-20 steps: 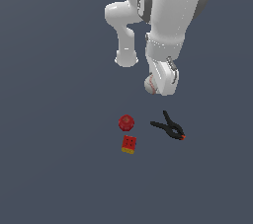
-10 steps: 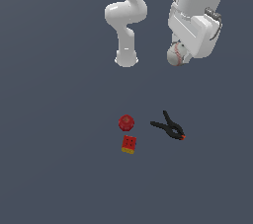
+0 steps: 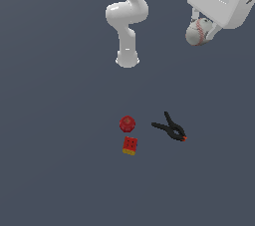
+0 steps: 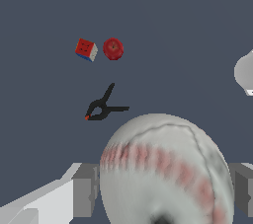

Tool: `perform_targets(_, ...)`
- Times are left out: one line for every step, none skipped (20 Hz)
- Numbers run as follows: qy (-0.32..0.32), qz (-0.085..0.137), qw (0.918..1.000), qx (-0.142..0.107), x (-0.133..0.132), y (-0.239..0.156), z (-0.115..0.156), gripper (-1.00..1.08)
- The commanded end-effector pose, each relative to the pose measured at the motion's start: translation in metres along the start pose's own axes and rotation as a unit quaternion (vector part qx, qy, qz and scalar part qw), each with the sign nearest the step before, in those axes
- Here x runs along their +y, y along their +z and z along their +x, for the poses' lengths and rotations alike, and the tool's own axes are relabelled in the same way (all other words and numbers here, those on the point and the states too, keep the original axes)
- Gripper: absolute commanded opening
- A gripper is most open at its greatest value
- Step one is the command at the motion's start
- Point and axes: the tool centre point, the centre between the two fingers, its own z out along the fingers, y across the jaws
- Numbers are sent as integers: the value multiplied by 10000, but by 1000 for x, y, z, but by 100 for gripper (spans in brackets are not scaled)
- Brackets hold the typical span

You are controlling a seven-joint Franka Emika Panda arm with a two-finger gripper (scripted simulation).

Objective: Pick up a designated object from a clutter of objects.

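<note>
The hand (image 3: 201, 30) has carried the baseball (image 3: 198, 32) higher, clamped.

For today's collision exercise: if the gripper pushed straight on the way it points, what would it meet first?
The gripper already holds the baseball. Beyond it, the wrist view shows only bare floor; the clamp lies off to one side. Depth is unclear.

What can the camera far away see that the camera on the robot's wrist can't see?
Only the exterior view shows the robot's hand from outside. Only the wrist view shows the baseball huge and close, with grey fingers on both sides and blue on the red cube. Both show the baseball in the hand, the cube, the red round ribbed object and the black clamp.
</note>
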Motion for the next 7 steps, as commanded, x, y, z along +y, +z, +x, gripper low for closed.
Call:
perform_targets(4,3,10000,-5,2,-9,-6,-100)
perform_targets(4,3,10000,-5,2,-11,-8,-100)
perform_targets(4,3,10000,-5,2,-12,-9,-100)
perform_targets(4,3,10000,-5,2,-13,-10,-100)
perform_targets(4,3,10000,-5,2,-13,-10,-100)
perform_targets(4,3,10000,-5,2,-13,-10,-100)
perform_targets(4,3,10000,-5,2,-13,-10,-100)
